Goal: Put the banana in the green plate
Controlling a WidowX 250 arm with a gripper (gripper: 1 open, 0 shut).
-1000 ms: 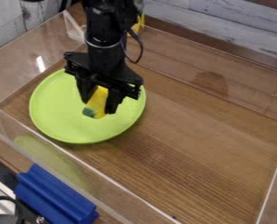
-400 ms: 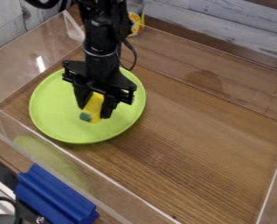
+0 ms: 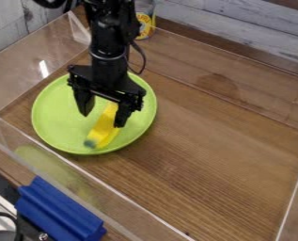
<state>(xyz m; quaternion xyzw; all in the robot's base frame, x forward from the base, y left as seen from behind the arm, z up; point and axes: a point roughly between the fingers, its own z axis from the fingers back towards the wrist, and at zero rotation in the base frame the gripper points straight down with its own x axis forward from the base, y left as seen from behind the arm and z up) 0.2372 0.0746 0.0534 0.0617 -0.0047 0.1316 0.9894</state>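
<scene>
The yellow banana [image 3: 104, 130] lies inside the lime-green plate [image 3: 57, 115], toward its front, one dark green tip pointing at the near rim. My black gripper [image 3: 108, 109] hangs straight down over the plate with its fingers spread wide on either side of the banana's upper end. The gripper is open and the banana rests on the plate's surface. The far end of the banana is partly hidden behind the fingers.
The plate sits on a wooden table top inside low clear walls [image 3: 76, 179]. A blue object [image 3: 57, 216] lies outside the wall at the front left. Bare wood [image 3: 227, 132] extends to the right of the plate.
The gripper was shut on the banana, holding it just above the plate. Now the fingers have spread apart and the banana has dropped flat onto the plate.
</scene>
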